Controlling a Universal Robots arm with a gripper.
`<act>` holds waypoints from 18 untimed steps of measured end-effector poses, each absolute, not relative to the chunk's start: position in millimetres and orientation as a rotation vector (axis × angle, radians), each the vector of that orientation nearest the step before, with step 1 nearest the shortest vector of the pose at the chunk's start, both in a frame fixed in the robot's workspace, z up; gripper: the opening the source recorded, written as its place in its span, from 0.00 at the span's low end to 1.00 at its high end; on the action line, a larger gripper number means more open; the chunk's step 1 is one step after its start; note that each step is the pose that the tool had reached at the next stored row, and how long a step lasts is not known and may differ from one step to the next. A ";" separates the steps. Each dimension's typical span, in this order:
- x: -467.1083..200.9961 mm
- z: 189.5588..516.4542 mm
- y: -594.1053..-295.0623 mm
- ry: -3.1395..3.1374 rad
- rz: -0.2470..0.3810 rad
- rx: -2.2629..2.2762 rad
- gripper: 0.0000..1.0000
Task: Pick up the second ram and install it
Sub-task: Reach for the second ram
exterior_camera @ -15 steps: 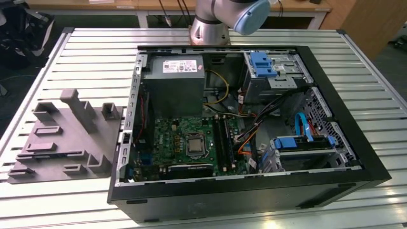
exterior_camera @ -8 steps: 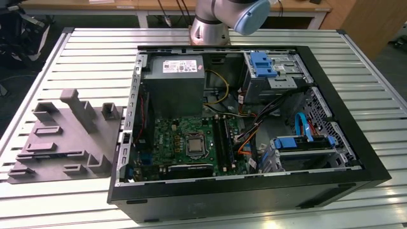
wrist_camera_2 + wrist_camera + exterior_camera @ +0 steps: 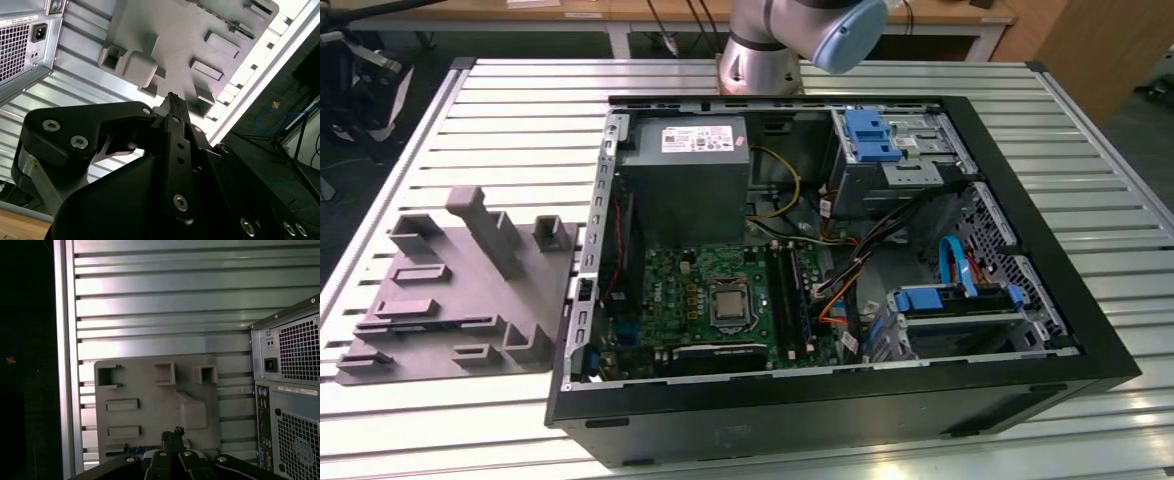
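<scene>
The white label [image 3: 698, 139] on the grey power supply [image 3: 683, 190] carries print too small to read.

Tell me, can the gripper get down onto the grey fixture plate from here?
Probably yes. In both wrist views the gripper points at the fixture plate with only open air between them, and the computer case stands off to the side, not over the plate.

Second ram [image 3: 427, 323]. In the exterior view I saw a long, narrow dark strip lying flat along the grey fixture plate [image 3: 520, 300], near the plate's front edge, ungripped. In the first wrist view the strip [image 3: 125, 452] looked thin, dark and faintly bluish.
</scene>
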State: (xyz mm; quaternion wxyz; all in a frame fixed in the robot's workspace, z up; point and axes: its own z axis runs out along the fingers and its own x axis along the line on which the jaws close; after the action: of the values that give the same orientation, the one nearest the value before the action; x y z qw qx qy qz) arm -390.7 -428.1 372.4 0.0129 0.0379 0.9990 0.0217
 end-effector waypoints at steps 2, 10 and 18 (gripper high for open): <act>-392.2 370.9 -431.7 3.113 0.068 0.118 0.10; -397.1 365.3 -447.7 3.113 0.068 0.118 0.10; -400.5 359.9 -463.5 3.114 0.068 0.118 0.10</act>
State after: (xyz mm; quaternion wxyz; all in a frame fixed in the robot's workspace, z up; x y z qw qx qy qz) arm -400.5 -463.5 359.9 0.0123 0.0378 0.9990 0.0217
